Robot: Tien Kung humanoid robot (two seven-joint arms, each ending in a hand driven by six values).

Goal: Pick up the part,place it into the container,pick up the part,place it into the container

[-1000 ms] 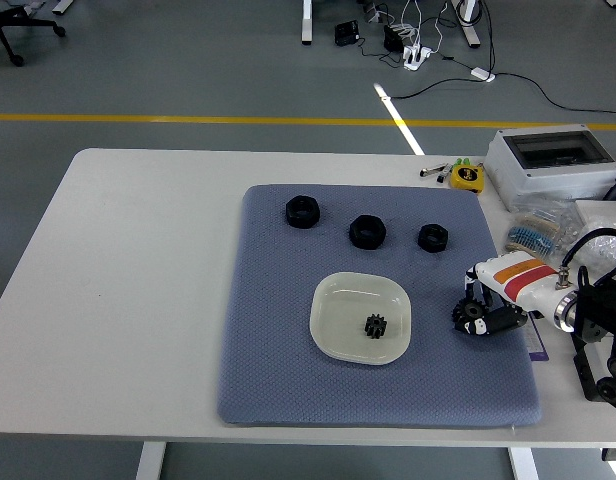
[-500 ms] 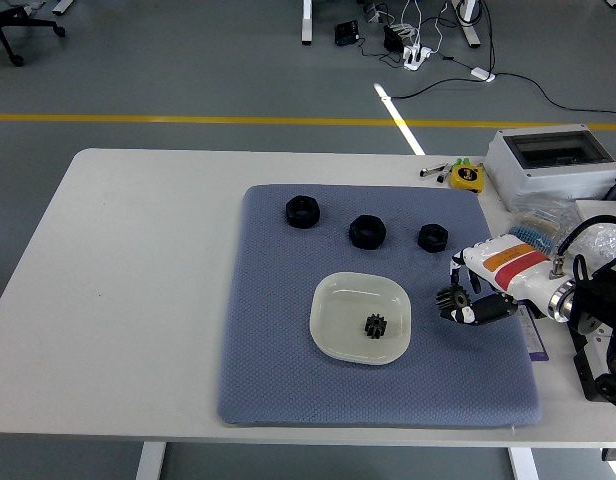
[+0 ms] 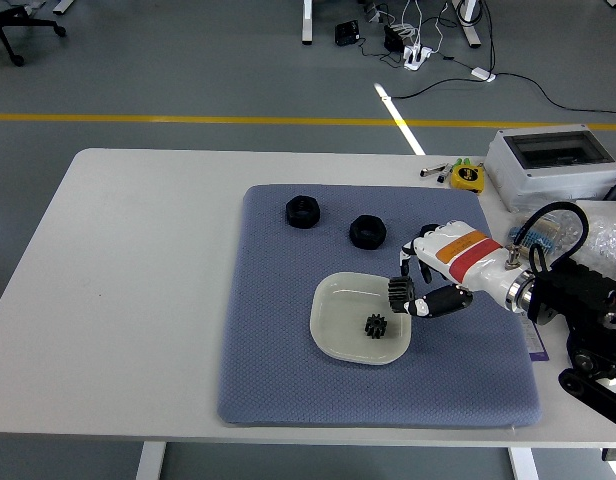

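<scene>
Two black gears show: one gear (image 3: 376,326) lies flat in the dish (image 3: 338,318), right of its middle, its short teeth plain against the pale, translucent bottom, while the other gear (image 3: 400,292) is clamped in the fingers (image 3: 438,302) of the right hand (image 3: 420,285), held at the dish's right rim, partly over it; its toothed edge faces the camera. The hand is white with black fingers and bears an orange and a red band on its back; no writing on it can be read. The dish is a rounded square, sitting on a blue-grey mat (image 3: 288,380) that covers the middle of the white surface (image 3: 128,300). Two black hex nuts rest on the mat's far part, well apart from the dish: a nut (image 3: 302,211) to the left and a second nut (image 3: 367,230) nearer the hand. A third lies behind the hand. Off the mat's far right corner lies a yellow tape measure (image 3: 467,177) beside some pens; its label is too small to read. Farther right stands a grey box (image 3: 551,165) with a clear lid, and near it a clear bag (image 3: 548,232) of small striped items, partly hidden by the arm's black cable.
</scene>
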